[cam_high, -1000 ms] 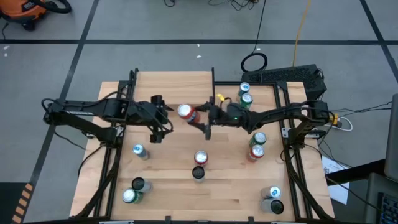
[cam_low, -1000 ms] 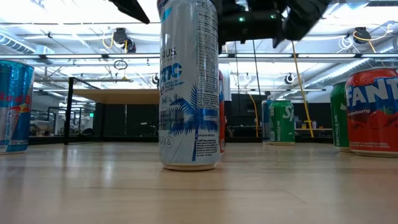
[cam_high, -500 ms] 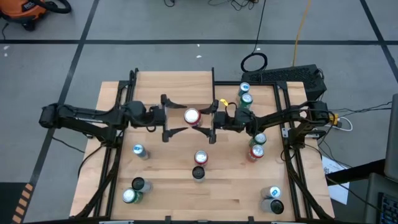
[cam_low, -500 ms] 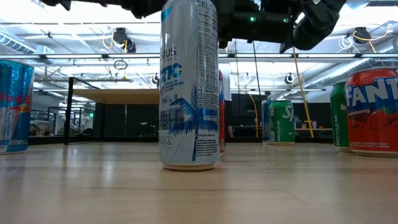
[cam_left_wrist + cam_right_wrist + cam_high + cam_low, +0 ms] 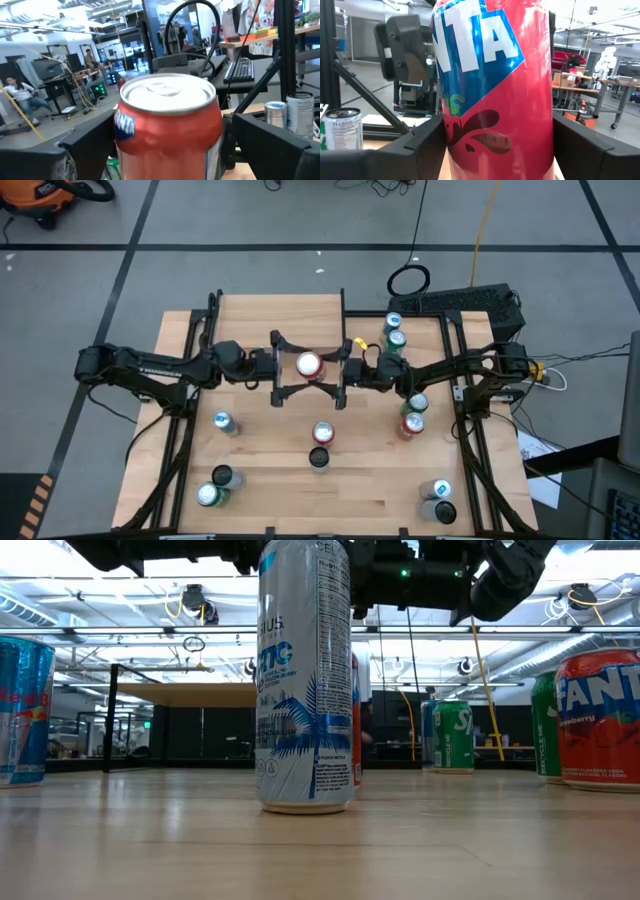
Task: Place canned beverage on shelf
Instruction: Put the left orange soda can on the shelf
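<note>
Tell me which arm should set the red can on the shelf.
Left, probably. The shelf lies on its side of the table, and the left gripper, open, straddles the can that the right gripper holds, ready to take it.

The held can (image 5: pixel 309 365) is placed above the bench (image 5: pixel 260 480) middle, between the left end effector (image 5: pixel 283 366) on its left and the right end effector (image 5: pixel 338 370) on its right; the shelf (image 5: pixel 275 315) is set farther back; other cans (image 5: pixel 321 442) are stood nearer.
</note>
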